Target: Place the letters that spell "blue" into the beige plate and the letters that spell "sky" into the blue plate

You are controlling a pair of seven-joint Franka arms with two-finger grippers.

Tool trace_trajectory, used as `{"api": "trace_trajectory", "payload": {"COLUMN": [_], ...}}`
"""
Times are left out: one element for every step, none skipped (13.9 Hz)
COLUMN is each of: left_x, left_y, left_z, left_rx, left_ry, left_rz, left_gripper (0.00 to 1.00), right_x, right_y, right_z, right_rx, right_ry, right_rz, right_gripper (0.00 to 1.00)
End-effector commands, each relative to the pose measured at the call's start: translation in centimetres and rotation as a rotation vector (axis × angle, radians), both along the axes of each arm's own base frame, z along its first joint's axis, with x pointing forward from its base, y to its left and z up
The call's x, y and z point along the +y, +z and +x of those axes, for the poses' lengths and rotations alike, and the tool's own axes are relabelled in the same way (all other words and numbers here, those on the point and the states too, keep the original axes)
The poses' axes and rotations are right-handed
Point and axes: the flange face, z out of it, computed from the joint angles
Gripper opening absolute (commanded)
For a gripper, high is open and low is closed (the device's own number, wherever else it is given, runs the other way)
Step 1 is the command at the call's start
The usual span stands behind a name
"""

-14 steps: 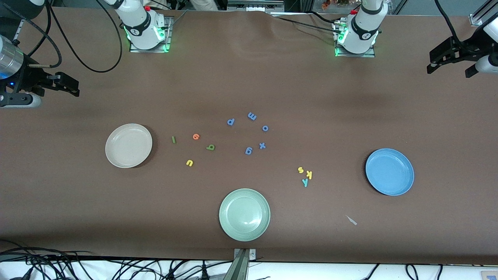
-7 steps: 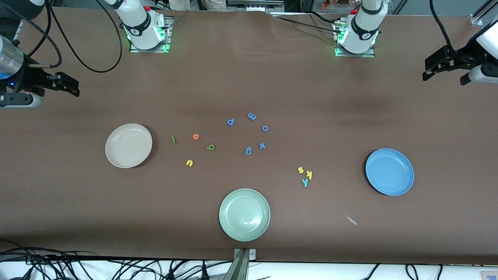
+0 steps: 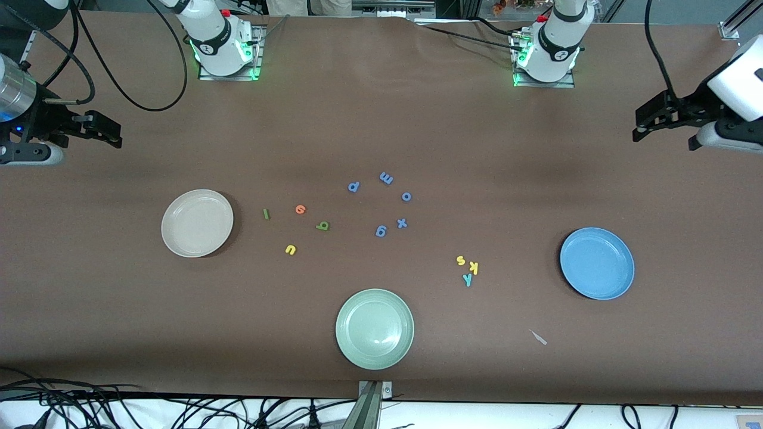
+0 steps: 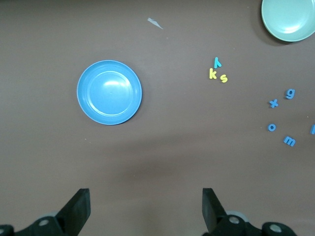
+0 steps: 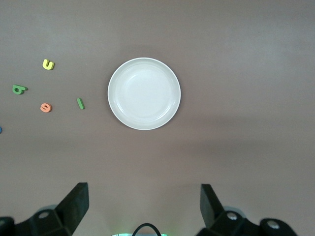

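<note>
1. Left gripper [image 3: 666, 119] is up over bare table at the left arm's end, fingers wide apart, holding nothing; its wrist view shows both fingertips [image 4: 78, 209] spread w/ empty space between
2. Right gripper [image 3: 95, 128] is over the table edge at the right arm's end, fingers apart too, nothing held; this arm looks to be waiting
3. "blue" letters lie loose on the table beside the beige plate [image 3: 197, 223]: thin green "l" [image 3: 266, 214] closest to it, then orange "e" [image 3: 300, 209], olive "b" [image 3: 322, 226], yellow "u" [image 3: 290, 249] nearest the front cam. Plate has nothing in it
4. "sky" letters sit in a tight cluster between the pale green plate [image 3: 375, 329] and the blue plate [image 3: 596, 263]: yellow "s" [image 3: 461, 260], yellow "k" [image 3: 474, 267], teal "y" [image 3: 468, 279], nearly touching each other. Blue plate is bare too
5. Five all-blue letters [image 3: 381, 202] mid-table are decoys, leave them
6. Handling, my guess: foam bits, v. light, soft, flat on the mat, so they'll squash & may skid or flip. Pinch across the narrow width, straight down, gently. The cluster is tight, so take an outer letter 1st, prob. "y"; the thin "l" will be fiddliest
</note>
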Motion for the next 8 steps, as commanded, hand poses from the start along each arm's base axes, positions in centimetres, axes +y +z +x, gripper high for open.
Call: {"api": "trace_trajectory", "payload": {"left_x": [-0.4,-1.2,-2.1,-2.5,-2.9,-2.9,-2.9,-2.8], "left_y": [0.1,-1.2,-2.2,-3.4,-4.5,-5.3,-5.2,-4.5], "left_z": [-0.2,0.1,0.5,0.9,1.2,1.3,1.3,0.9], "left_rx": [-0.007,0.013,0.009,-0.005,-0.022,-0.021,-0.024,-0.033], "left_ry": [-0.005,-0.022,-0.033,-0.036,-0.037,-0.036,-0.039,-0.04], "left_rz": [-0.018,-0.024,-0.039,-0.044,-0.047,-0.046,-0.047,-0.044], "left_gripper": [1.0,1.0,1.0,1.0,1.0,1.0,1.0,1.0], "right_x": [0.1,0.1,0.1,0.1,0.1,0.1,0.1,0.1], "right_y": [0.3,0.2,0.2,0.2,0.2,0.2,0.2,0.2], "right_z": [0.1,0.1,0.1,0.1,0.1,0.1,0.1,0.1], "right_rx": [0.004,0.006,0.006,0.006,0.006,0.006,0.006,0.006], "right_ry": [-0.012,-0.012,-0.012,-0.012,-0.012,-0.012,-0.012,-0.012], "right_rz": [0.017,0.017,0.017,0.017,0.017,0.017,0.017,0.017], "right_gripper": [1.0,1.0,1.0,1.0,1.0,1.0,1.0,1.0]}}
